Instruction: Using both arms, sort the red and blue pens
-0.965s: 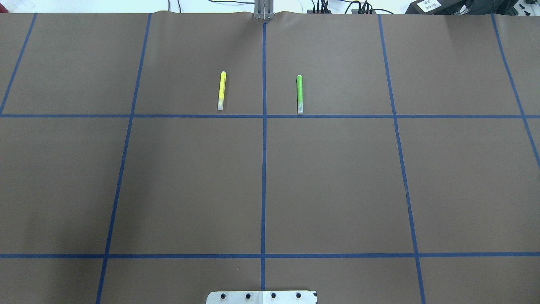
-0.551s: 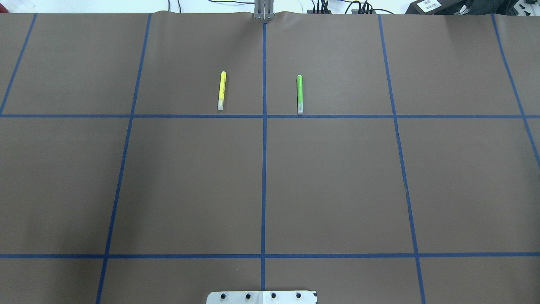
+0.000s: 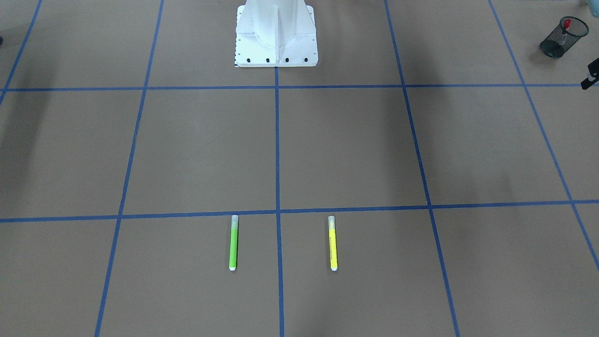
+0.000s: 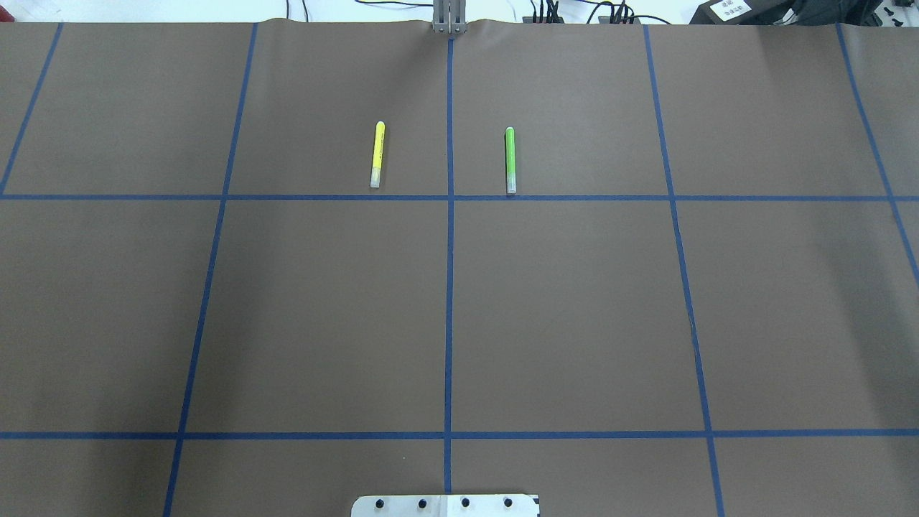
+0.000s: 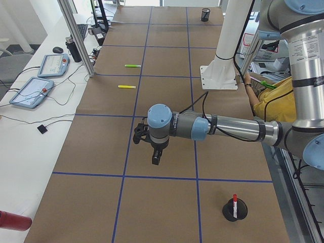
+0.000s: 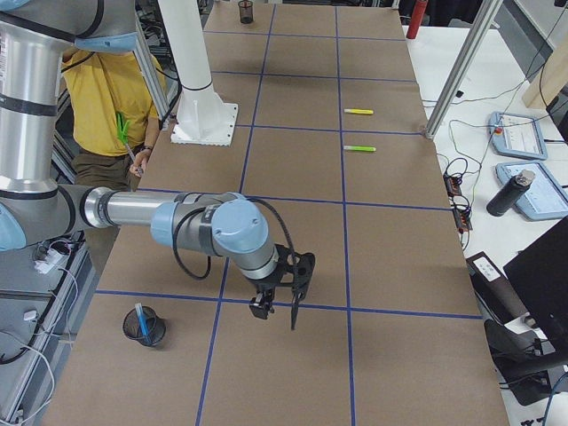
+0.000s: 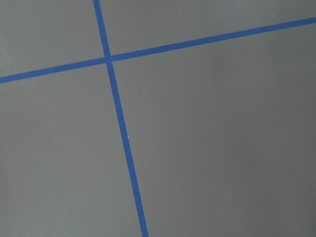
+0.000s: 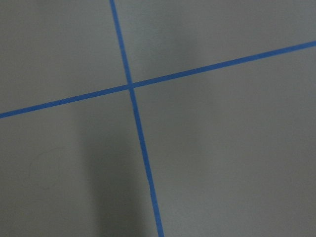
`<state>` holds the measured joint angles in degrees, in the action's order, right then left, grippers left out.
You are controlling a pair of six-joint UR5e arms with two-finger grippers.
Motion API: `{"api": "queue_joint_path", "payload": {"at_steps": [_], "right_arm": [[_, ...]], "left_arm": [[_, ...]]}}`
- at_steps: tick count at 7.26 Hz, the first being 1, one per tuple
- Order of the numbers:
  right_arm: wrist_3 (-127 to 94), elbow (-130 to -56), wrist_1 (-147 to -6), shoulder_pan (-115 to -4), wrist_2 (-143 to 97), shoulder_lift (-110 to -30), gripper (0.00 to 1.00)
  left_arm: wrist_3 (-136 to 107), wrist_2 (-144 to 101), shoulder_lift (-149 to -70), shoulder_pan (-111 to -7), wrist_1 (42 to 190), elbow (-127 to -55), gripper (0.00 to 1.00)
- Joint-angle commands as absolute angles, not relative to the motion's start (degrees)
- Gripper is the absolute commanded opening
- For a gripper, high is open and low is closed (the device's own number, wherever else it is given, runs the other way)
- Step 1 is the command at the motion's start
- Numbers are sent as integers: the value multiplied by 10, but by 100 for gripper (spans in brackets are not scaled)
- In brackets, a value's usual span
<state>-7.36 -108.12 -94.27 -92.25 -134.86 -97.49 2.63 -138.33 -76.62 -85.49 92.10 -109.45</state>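
Upright in a black mesh cup (image 5: 236, 212) stands the red pen (image 5: 234, 200), red cap on top, at the table's (image 4: 574, 309) end on the robot's left and close to the robot-side edge. The blue pen (image 6: 142, 321) leans in a second mesh cup (image 6: 153, 337) at the opposite end, also near the robot-side edge.

The left gripper (image 5: 155, 160) hangs fingers-down over the brown paper, near a blue tape line (image 5: 162, 176) and well apart from the red pen's cup, with the left arm (image 5: 228, 129) stretched level from the robot's side. The right gripper (image 6: 277, 312) hangs the same way high above the table, one grid cell out from the blue pen's cup, on the level right arm (image 6: 133, 210). Both show only in the side views, and both are spread open. Each wrist camera looks at brown paper and a tape crossing.

Toward the far edge from the robot lie the yellow marker (image 4: 376, 154) and the green marker (image 4: 510, 159), parallel, one on each side of the centre line, their clear caps just short of a cross line. The white pedestal (image 3: 276, 37) is bolted at the robot-side edge. A person in a yellow shirt (image 6: 102, 89) stands beside it, probably off the table.
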Motion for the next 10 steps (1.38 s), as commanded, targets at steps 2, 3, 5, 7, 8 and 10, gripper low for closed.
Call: {"api": "queue_joint_path", "payload": {"at_steps": [2, 3, 5, 7, 8, 10], "right_arm": [[-98, -1072, -941, -815, -1292, -939, 100], [-97, -1068, -941, -814, -1295, -952, 100], [-97, -1050, -940, -814, -1292, -965, 100], [-90, -1048, -940, -814, -1290, -966, 100], [-64, -1048, -940, -814, -1284, -973, 100], [-14, -1048, -941, -815, -1287, -984, 100]], "left_arm": [[26, -1383, -762, -855, 920, -1096, 100], [25, -1383, -759, -855, 921, -1097, 100], [25, -1383, -759, -855, 921, -1097, 100], [25, -1383, -752, -854, 921, -1099, 100], [25, -1383, -752, -854, 921, -1099, 100], [25, -1383, -751, -854, 921, -1099, 100]]}}
